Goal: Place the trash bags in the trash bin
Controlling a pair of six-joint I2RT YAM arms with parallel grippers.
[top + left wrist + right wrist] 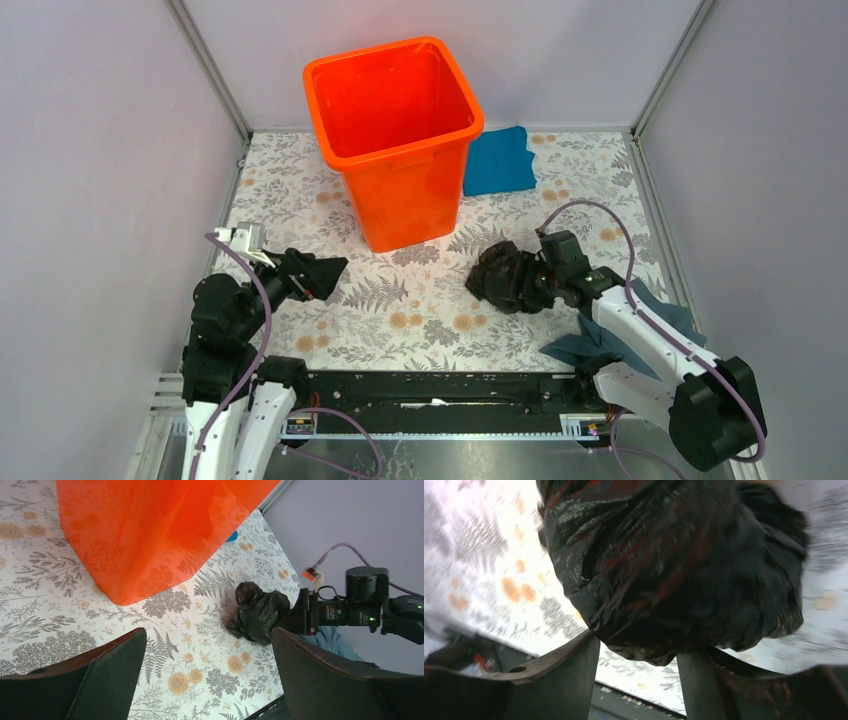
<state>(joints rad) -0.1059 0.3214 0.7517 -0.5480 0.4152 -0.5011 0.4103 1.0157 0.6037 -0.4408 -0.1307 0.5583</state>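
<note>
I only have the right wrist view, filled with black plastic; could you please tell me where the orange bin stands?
Observer: The trash bin stands upright at the far middle of the table, beyond and left of the trash bag.
Operator: Is anything in it?
Observer: No, the inside that shows is bare orange.
Operator: And the left gripper?
Observer: The left gripper is open and empty, nearer than the bin, on its left, apart from it.
</note>
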